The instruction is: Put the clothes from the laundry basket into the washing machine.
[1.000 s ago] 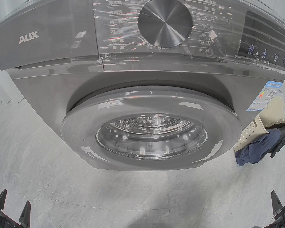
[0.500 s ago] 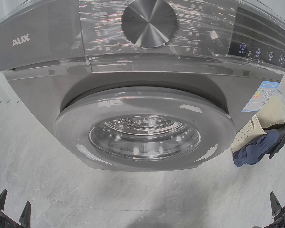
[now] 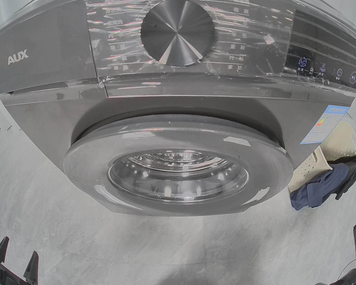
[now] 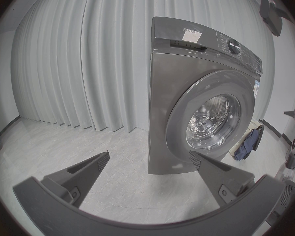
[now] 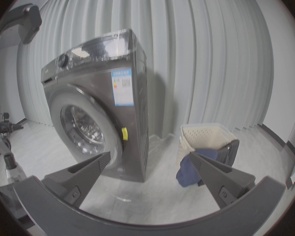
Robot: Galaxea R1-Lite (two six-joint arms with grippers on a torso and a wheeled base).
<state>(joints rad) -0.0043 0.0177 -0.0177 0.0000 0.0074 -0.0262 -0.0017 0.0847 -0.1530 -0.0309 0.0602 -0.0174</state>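
With left gripper [image 4: 148, 154] and right gripper [image 5: 149, 154] gaping empty, the soft, light clothes [image 3: 322, 186] draped on the right-hand laundry basket [image 3: 306, 171] probably pinch easily mid-fold

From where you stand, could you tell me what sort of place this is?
Likely a staged laundry corner: a washing machine, a laundry basket with clothes draped over it, curtains behind.

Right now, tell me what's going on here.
The robot faces a washing machine whose round door is shut. The left gripper and right gripper hang low, jaws open, holding nothing. The clothes hang over the rim of the laundry basket beside the machine.
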